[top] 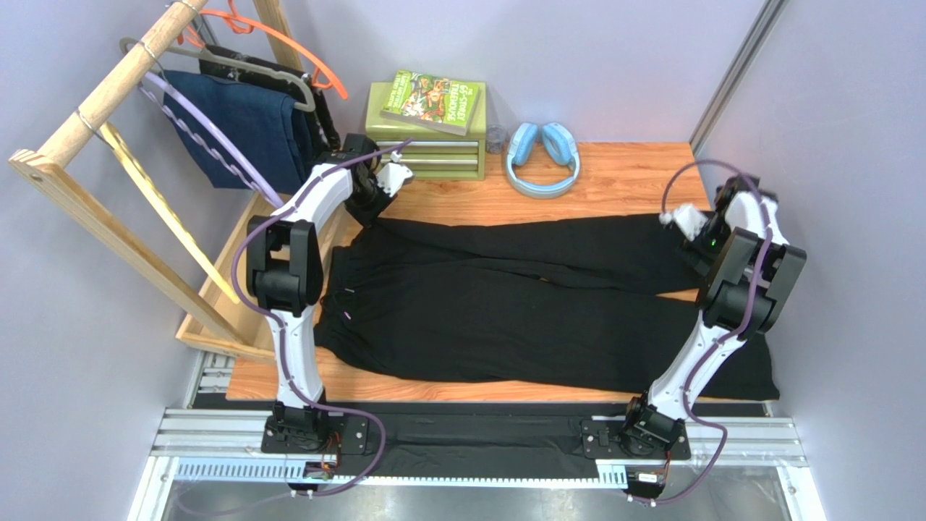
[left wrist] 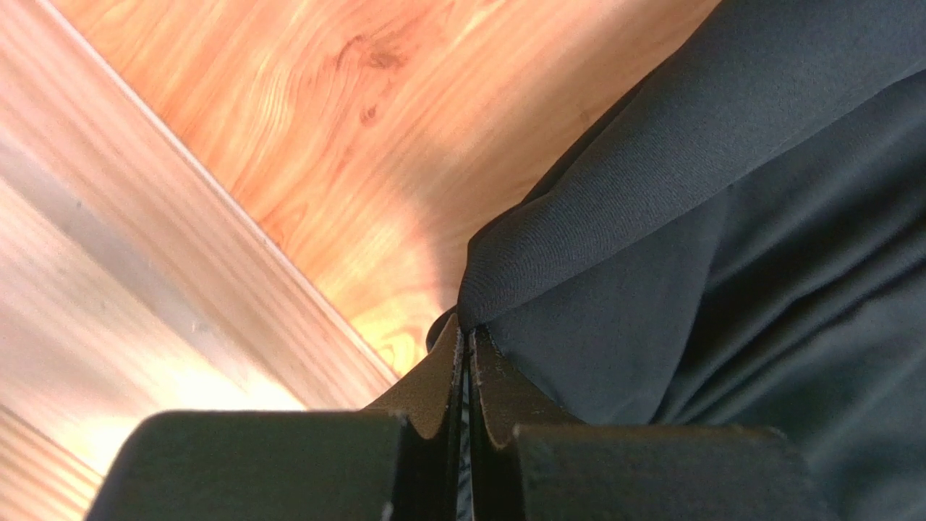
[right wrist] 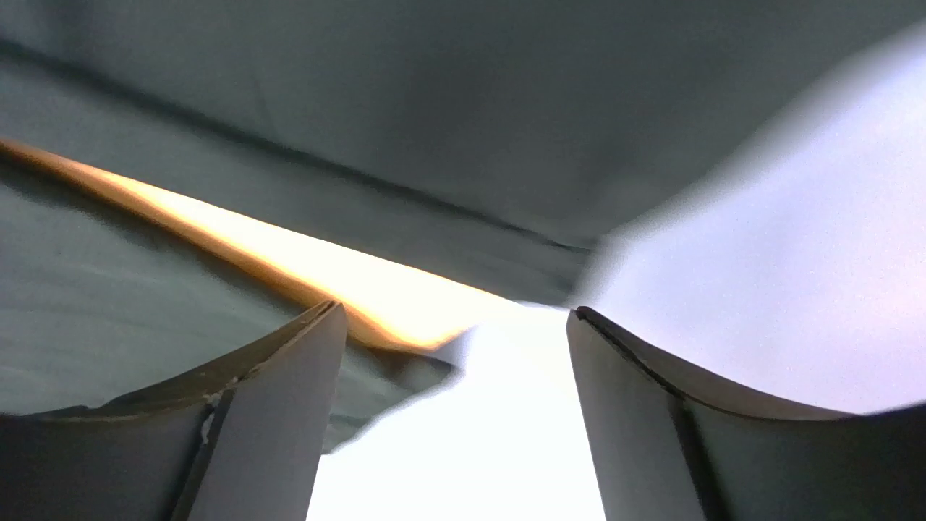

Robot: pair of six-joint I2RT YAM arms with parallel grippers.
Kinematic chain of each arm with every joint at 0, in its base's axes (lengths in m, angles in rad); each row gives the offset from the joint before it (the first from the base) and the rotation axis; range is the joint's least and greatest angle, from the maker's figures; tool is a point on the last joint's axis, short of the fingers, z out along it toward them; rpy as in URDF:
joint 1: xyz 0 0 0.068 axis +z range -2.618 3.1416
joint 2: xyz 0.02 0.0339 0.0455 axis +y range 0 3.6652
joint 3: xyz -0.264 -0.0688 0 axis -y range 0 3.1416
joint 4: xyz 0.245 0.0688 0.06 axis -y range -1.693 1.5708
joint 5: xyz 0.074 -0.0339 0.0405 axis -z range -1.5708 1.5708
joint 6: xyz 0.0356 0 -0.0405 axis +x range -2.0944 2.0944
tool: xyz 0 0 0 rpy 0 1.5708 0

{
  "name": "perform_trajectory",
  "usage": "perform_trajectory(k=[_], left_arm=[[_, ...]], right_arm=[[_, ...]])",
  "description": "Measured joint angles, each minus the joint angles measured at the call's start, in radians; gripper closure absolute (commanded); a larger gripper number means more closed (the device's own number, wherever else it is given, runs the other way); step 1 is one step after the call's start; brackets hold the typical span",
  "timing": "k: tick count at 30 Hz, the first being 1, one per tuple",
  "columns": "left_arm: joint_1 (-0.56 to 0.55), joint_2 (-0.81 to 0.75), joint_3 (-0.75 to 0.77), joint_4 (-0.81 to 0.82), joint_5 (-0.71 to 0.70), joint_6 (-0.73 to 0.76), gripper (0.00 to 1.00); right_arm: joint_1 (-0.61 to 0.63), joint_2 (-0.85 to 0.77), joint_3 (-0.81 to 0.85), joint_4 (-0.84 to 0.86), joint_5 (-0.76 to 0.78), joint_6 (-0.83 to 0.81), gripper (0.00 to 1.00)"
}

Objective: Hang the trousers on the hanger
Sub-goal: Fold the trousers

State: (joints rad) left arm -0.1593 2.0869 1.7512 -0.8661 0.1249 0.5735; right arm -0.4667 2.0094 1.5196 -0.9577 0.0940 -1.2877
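Wooden table (top: 620, 174) seen from overhead: I see the trousers (top: 511, 299) spread flat across it, and the hanger (top: 207, 130) hangs on the rack (top: 109, 98) beyond their waist end, apart from them. Through the left wrist view, the left gripper (left wrist: 467, 353) is clenched on a folded trouser edge. Through the right wrist view, the right gripper (right wrist: 451, 315) stands released beside the trousers, gripping nothing.

Overhead view; wrist close-ups on trousers (top: 522, 304).
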Motion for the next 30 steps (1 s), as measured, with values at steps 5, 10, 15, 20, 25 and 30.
perform_trajectory(k=[5,10,15,20,25,30], left_arm=[[-0.003,0.051,0.04,0.006,-0.005,-0.005,0.99],[-0.011,0.103,0.095,0.043,-0.036,-0.027,1.0],[-0.031,0.149,0.13,0.119,-0.091,-0.043,1.0],[-0.052,0.198,0.174,0.172,-0.163,-0.039,0.89],[-0.054,0.21,0.183,0.175,-0.161,-0.029,0.84],[-0.037,0.181,0.157,0.133,-0.108,0.012,0.62]], right_arm=[[0.014,0.056,0.341,-0.129,-0.1,0.109,0.38],[0.074,0.114,0.404,-0.161,-0.134,0.195,0.48],[0.153,0.241,0.354,-0.129,-0.118,0.255,0.48],[0.175,0.307,0.412,-0.084,-0.03,0.29,0.47],[0.16,0.346,0.48,-0.024,0.037,0.31,0.4],[0.155,0.338,0.482,-0.014,0.018,0.315,0.21]])
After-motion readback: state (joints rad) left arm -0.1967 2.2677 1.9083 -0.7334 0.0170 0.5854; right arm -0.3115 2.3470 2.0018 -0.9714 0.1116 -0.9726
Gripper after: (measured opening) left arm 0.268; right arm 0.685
